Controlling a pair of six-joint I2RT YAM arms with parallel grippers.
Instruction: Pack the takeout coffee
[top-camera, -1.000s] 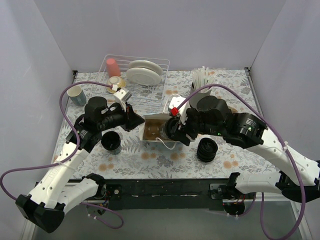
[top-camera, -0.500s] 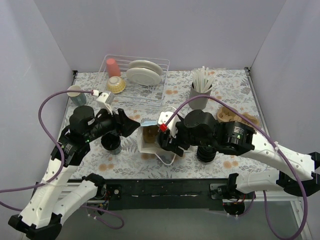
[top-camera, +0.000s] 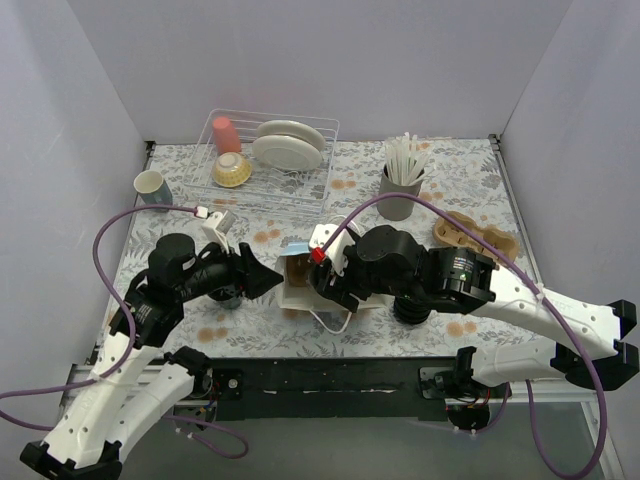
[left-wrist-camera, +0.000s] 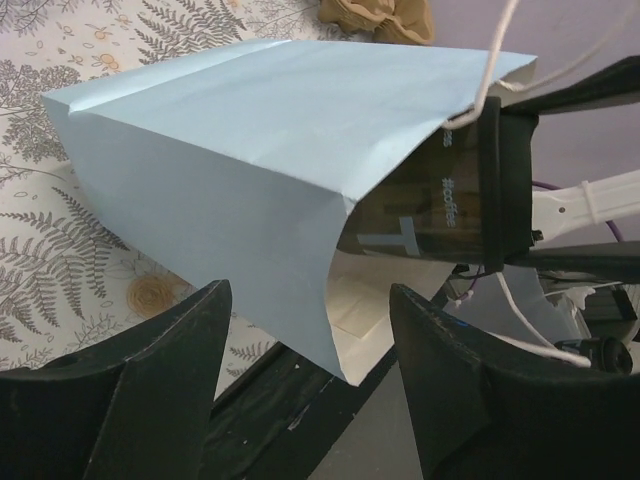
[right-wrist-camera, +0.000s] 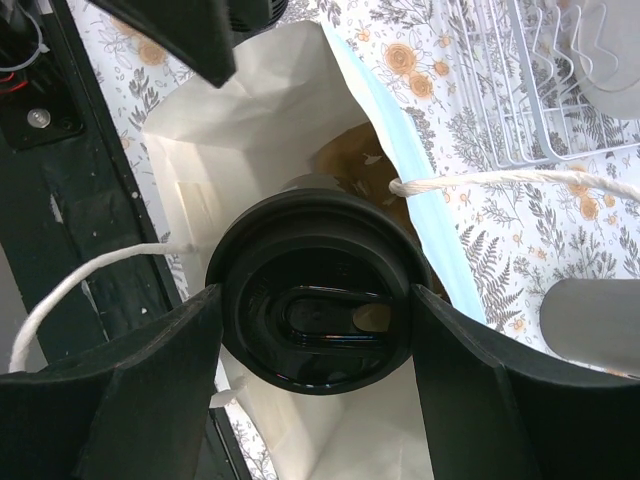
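The takeout coffee (right-wrist-camera: 318, 310), a black cup with a shiny black lid, is held in my right gripper (right-wrist-camera: 316, 300), whose fingers press both sides of the lid. The cup sits in the mouth of a pale blue paper bag (right-wrist-camera: 240, 170) with white string handles. In the left wrist view the cup (left-wrist-camera: 470, 190) pokes into the tipped bag (left-wrist-camera: 230, 150). My left gripper (left-wrist-camera: 308, 300) is open, with the bag's lower edge between its spread fingers. From above, the bag (top-camera: 297, 285) lies between the left gripper (top-camera: 268, 280) and the right gripper (top-camera: 322, 283).
A dish rack (top-camera: 270, 160) with plates, a bowl and a pink cup stands at the back. A mug (top-camera: 150, 185) is at the back left, a grey holder of white sticks (top-camera: 400, 190) at the back right, brown paper (top-camera: 475, 232) to the right. A black lid stack (top-camera: 412, 308) sits under the right arm.
Both grippers and the bag have shifted left and toward the table's near edge. The bag has tipped from mouth-up to leaning. The right gripper has kept hold of the cup.
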